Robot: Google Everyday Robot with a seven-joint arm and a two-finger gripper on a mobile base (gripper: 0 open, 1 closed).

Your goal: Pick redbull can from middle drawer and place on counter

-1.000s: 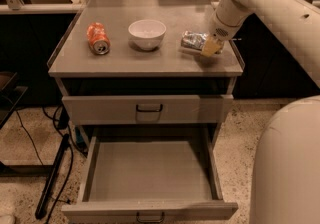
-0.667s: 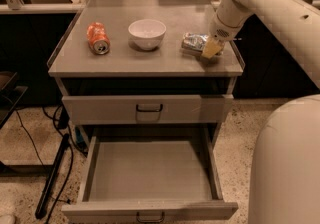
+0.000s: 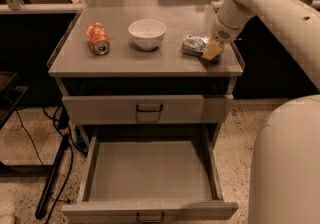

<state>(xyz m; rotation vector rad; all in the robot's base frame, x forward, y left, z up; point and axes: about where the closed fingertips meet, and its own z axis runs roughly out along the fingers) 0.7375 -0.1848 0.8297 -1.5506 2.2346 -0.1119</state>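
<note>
The redbull can (image 3: pixel 194 44), silver and shiny, lies on its side on the right part of the counter (image 3: pixel 150 60). My gripper (image 3: pixel 212 51) is at the can's right end, low over the counter, touching or nearly touching the can. The white arm reaches down to it from the upper right. The middle drawer (image 3: pixel 150 170) is pulled out below. Its grey floor is bare, and its dark loop handle (image 3: pixel 150 216) shows at the front edge.
An orange soda can (image 3: pixel 98 38) lies on its side at the counter's left. A white bowl (image 3: pixel 147 33) stands at mid-counter. A closed grey drawer front (image 3: pixel 149 109) is above the open drawer. Cables and a dark pole lie on the floor at left. My white base (image 3: pixel 287 163) fills the lower right.
</note>
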